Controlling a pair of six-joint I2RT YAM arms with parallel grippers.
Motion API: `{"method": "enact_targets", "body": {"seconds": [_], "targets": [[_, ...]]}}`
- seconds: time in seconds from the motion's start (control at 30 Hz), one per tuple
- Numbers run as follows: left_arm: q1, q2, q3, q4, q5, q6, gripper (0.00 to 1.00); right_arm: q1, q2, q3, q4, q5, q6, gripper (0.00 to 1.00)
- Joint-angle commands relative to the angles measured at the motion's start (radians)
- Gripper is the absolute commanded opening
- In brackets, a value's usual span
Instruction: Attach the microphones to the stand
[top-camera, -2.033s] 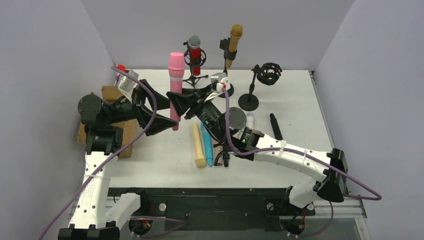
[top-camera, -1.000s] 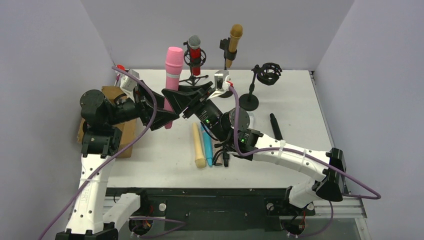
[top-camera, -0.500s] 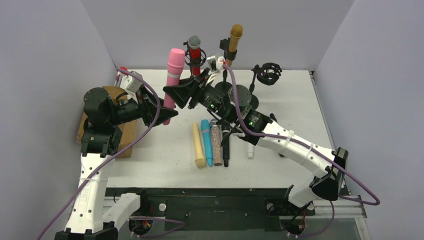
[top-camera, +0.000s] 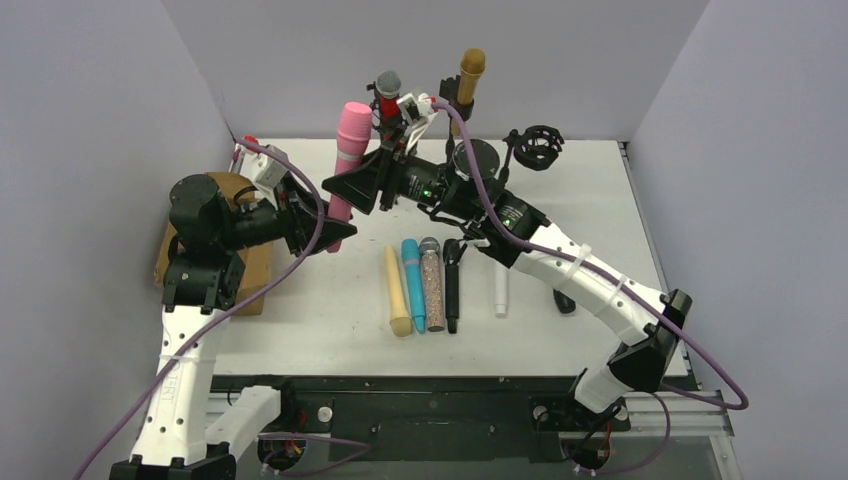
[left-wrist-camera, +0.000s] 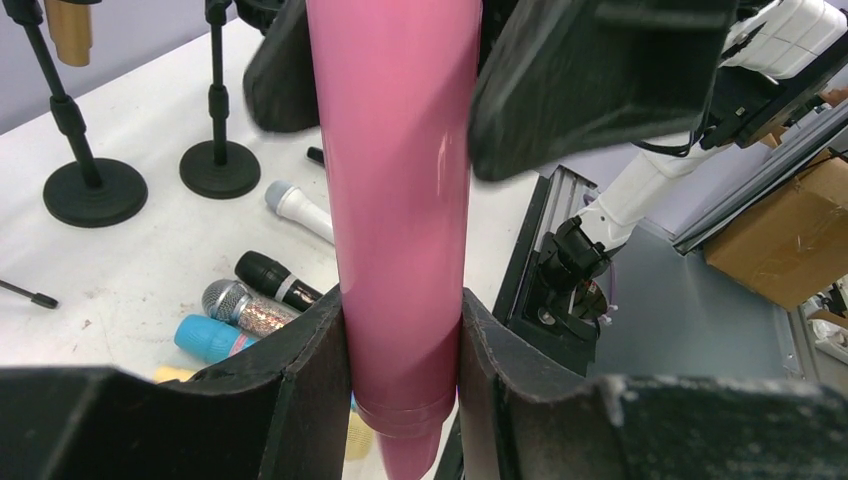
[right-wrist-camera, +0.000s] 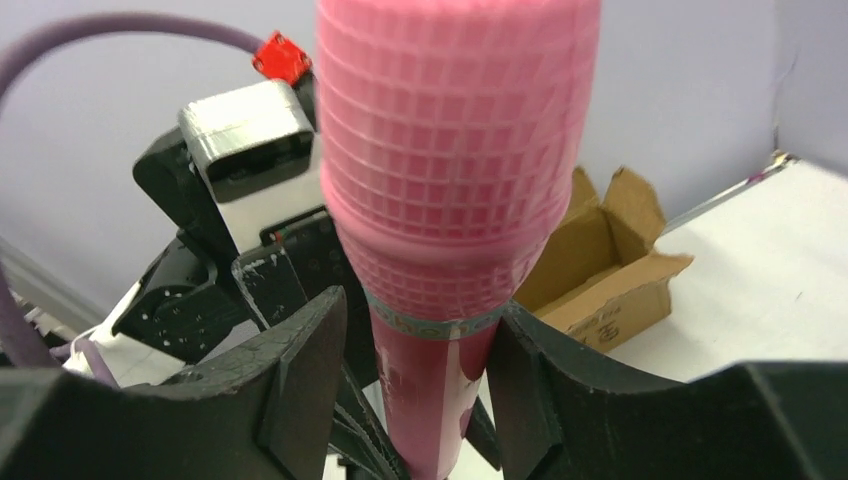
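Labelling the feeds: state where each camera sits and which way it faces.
Top: above and behind, looking down on the table; left arm, right arm show.
Left wrist: on the left arm, facing the pink mic's handle; left claw shows.
Right wrist: on the right arm, facing its head; right claw shows.
Shared: pink mic.

A white table (top-camera: 330, 300) fills the floor of a small booth, closed in by plain lilac-grey walls at the back (top-camera: 600, 60), left (top-camera: 80, 120) and right (top-camera: 760, 150). An open brown cardboard box (top-camera: 256, 272) sits at the table's left edge against the wall, and a dark metal frame (top-camera: 430, 400) runs along its near edge. The light is even and soft, casting only faint shadows on the tabletop.
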Motion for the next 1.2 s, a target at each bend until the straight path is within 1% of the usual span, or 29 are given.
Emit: {"method": "enact_targets", "body": {"seconds": [0.0,0.07,0.1,0.13,0.17,0.2,0.23,0.27,0.3,0.33,0.37,0.4,0.43,0.47,0.5,0.53,0.57,0.63,0.77,0.9,1.07,1.17], "targets": [[0.002,-0.001,0.022,0.011,0.028,0.019,0.0,0.005,0.039,0.064,-0.036,-0.084,0.036,0.46],[0.001,0.001,0.025,0.002,0.033,0.027,0.0,0.004,0.048,0.075,-0.047,-0.087,0.034,0.4],[0.001,0.002,0.026,0.0,0.034,0.028,0.0,0.003,0.046,0.073,-0.045,-0.086,0.033,0.31],[0.001,0.003,0.027,-0.005,0.032,0.03,0.0,-0.001,0.043,0.071,-0.042,-0.079,0.033,0.26],[0.001,0.004,0.028,-0.01,0.024,0.033,0.0,-0.005,0.033,0.066,-0.043,-0.073,0.028,0.16],[0.001,0.007,0.033,-0.028,0.018,0.044,0.0,-0.017,0.024,0.064,-0.048,-0.058,0.017,0.11],[0.003,0.009,0.037,-0.041,-0.008,0.058,0.0,-0.024,0.002,0.055,-0.051,-0.049,0.01,0.03],[0.003,0.014,0.048,-0.078,-0.031,0.068,0.18,-0.046,-0.009,0.05,-0.059,-0.033,-0.01,0.0],[0.001,0.02,0.055,-0.1,-0.083,0.097,0.35,-0.059,-0.036,0.041,-0.07,-0.022,-0.027,0.0],[0.001,0.032,0.072,-0.158,-0.112,0.115,0.77,-0.089,-0.049,0.043,-0.115,0.007,-0.074,0.0],[0.001,0.039,0.082,-0.189,-0.187,0.154,0.9,-0.105,-0.077,0.044,-0.141,0.026,-0.102,0.0],[0.001,0.059,0.104,-0.245,-0.224,0.169,1.0,-0.145,-0.091,0.044,-0.185,0.065,-0.15,0.0],[0.001,0.073,0.128,-0.276,-0.301,0.201,0.98,-0.193,-0.12,0.043,-0.203,0.106,-0.176,0.0],[0.002,0.101,0.141,-0.331,-0.336,0.218,0.97,-0.218,-0.134,0.04,-0.236,0.134,-0.224,0.0],[0.001,0.115,0.163,-0.385,-0.401,0.25,0.97,-0.275,-0.159,0.038,-0.261,0.193,-0.245,0.0],[0.002,0.145,0.172,-0.408,-0.45,0.263,0.97,-0.303,-0.17,0.034,-0.269,0.215,-0.269,0.0],[0.002,0.158,0.188,-0.444,-0.469,0.28,0.96,-0.37,-0.186,0.034,-0.282,0.249,-0.277,0.0],[0.002,0.19,0.2,-0.473,-0.508,0.293,0.96,-0.458,-0.194,0.052,-0.311,0.312,-0.306,0.0],[0.004,0.2,0.186,-0.455,-0.543,0.332,0.96,-0.586,-0.151,0.115,-0.379,0.439,-0.367,0.0],[0.004,0.202,0.187,-0.451,-0.549,0.354,0.96,-0.635,-0.097,0.158,-0.398,0.538,-0.442,0.0],[0.003,0.212,0.182,-0.453,-0.545,0.375,0.96,-0.649,-0.033,0.16,-0.388,0.589,-0.49,0.0],[0.003,0.216,0.166,-0.445,-0.533,0.38,0.96,-0.657,-0.012,0.161,-0.384,0.589,-0.506,0.0]]}}
